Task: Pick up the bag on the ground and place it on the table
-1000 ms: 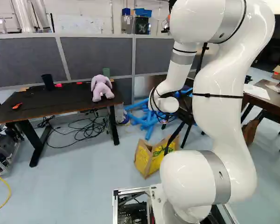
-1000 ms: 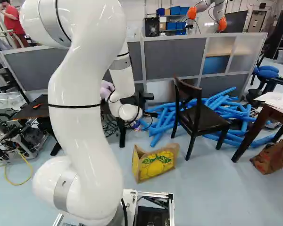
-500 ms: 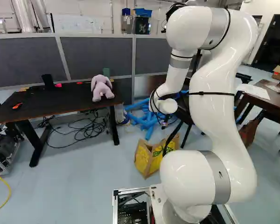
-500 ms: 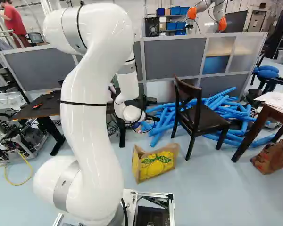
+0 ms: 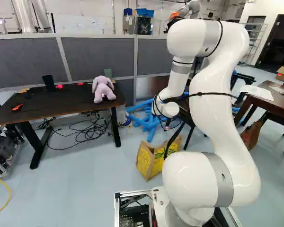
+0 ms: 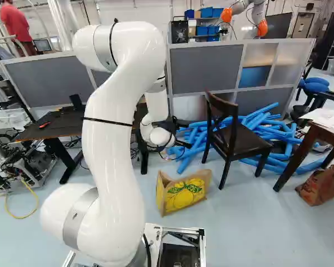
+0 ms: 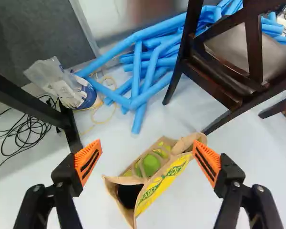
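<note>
Brown paper bag with yellow printed sides (image 6: 181, 192), mouth up on the pale grey floor (image 6: 250, 222), ahead of the base. From where I stand: probably light, thin-walled, easy to crumple or tear. Best hold likely the rim or handle loops (image 7: 155, 155), gentle squeeze. White jointed arm (image 6: 108, 156) arches up, then forward and down; black gripper (image 7: 148, 141) faces the bag, orange-padded fingers spread wide, grasping nothing.
</note>
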